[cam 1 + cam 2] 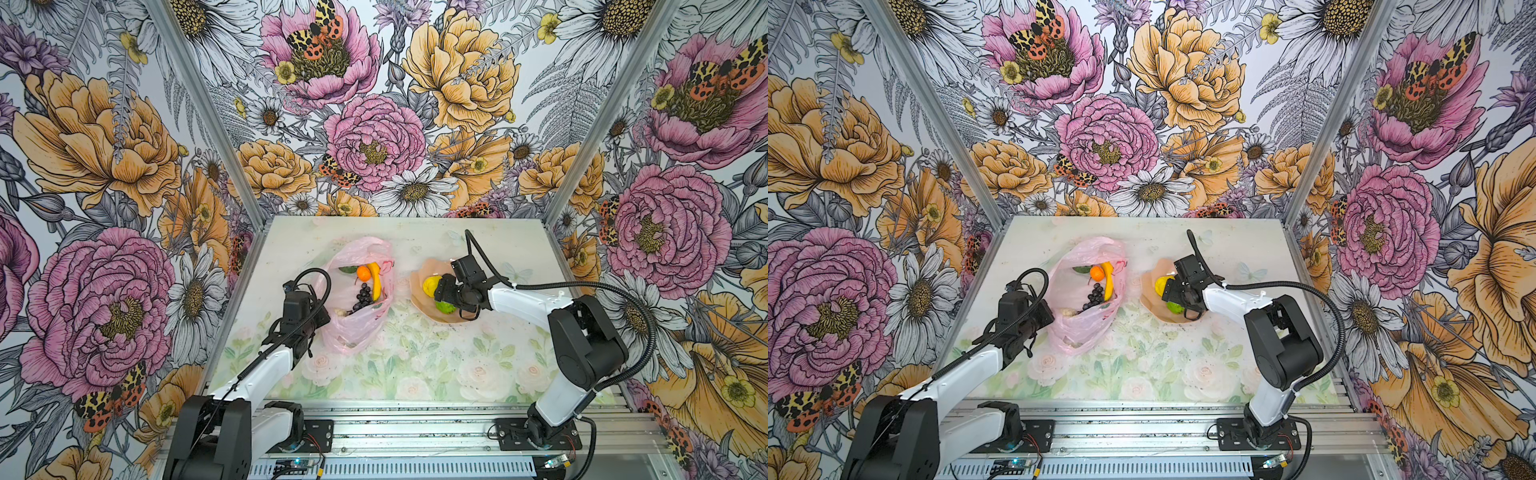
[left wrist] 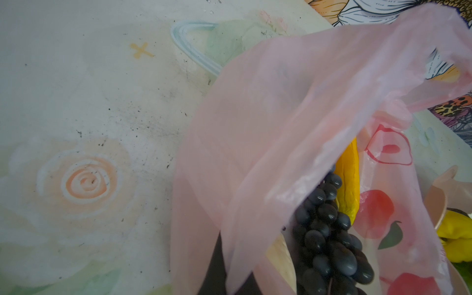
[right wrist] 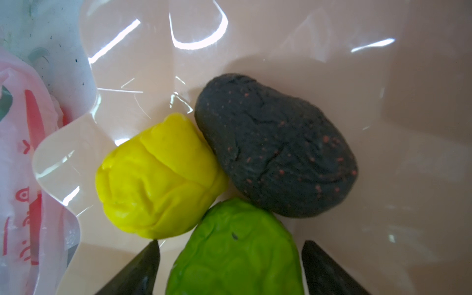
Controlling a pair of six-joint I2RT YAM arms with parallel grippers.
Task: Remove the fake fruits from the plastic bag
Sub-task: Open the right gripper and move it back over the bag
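Right gripper [image 3: 228, 242] over bowl [image 3: 357, 76], jaws spread, lime [image 3: 235, 255] lying loose between tips, not gripped. Next pick leftward, in bag [image 1: 357, 328], mid-worktop: banana [image 1: 376, 280] long axis far-to-near edge, grapes [image 1: 363, 297] alongside. Left gripper [image 1: 324, 313] nearer, clenched on bag rim, mouth agape.

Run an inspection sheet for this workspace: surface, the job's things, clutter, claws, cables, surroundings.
Surface: floral table mat, dark specks.
Job's things: plastic bag lies open, holding banana, orange, grapes, cream piece; lemon, lime, avocado in peach bowl.
Clutter: nothing seen.
Claws: left claw shut on plastic bag's edge; right claw open, straddling the lime.
Cables: black hoses loop along both arms.
Surroundings: flowered walls, metal frame rail.
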